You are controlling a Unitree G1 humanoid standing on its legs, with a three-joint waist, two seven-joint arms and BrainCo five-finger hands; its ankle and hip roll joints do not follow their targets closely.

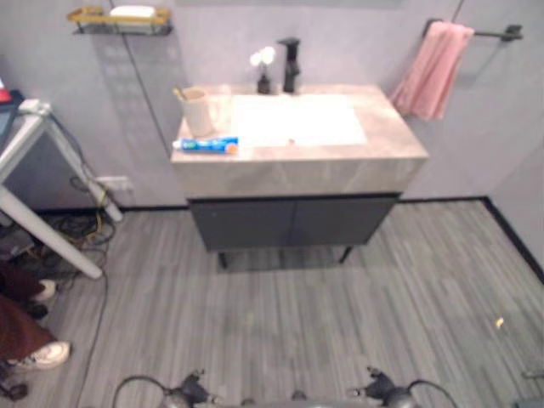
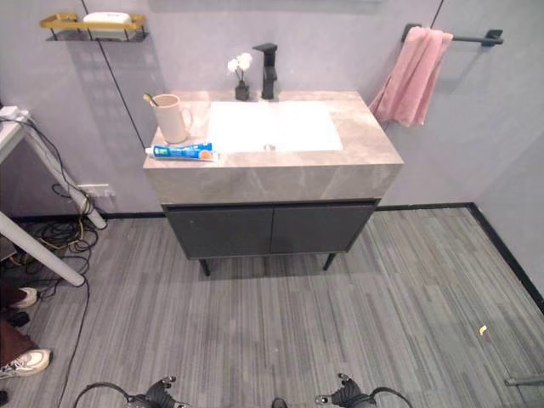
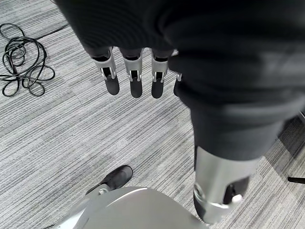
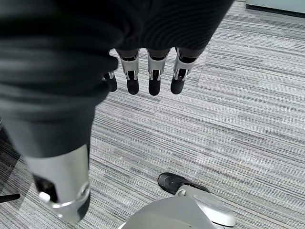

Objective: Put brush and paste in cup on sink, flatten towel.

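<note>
A grey stone bench (image 2: pixel 272 178) with a white sink (image 2: pixel 272 126) set in its top stands against the wall, on a dark cabinet (image 2: pixel 272 228) with two doors; a beige cup (image 2: pixel 172 118) stands upright on the bench top just left of the sink, and the brush (image 2: pixel 150 99) leans in it, its end showing above the rim; the paste (image 2: pixel 181 152), a blue and white tube, lies flat on the bench top in front of the cup, near the front edge, and is not in the cup; a black tap (image 2: pixel 267 68) rises behind the sink with a small dark vase of white flowers (image 2: pixel 241 75) just beside it on the left; a pink towel (image 2: pixel 411 75) hangs bunched and creased from a black rail (image 2: pixel 473 37) on the wall to the right of the bench, gathered at the rail's left end; a wire shelf (image 2: pixel 92 25) holding a white bar is fixed to the wall up on the left; a white-legged frame (image 2: pixel 38 246) and a tangle of cables sit on the striped grey floor (image 2: pixel 340 323) at the left, where a person's shoe (image 2: pixel 24 364) shows; the left hand (image 3: pixel 143 52) hangs over the floor, well apart from the bench, its fingers (image 3: pixel 135 81) straight, side by side and holding nothing; the right hand (image 4: pixel 143 43) hangs likewise over the floor, its fingers (image 4: pixel 155 78) straight and empty.
</note>
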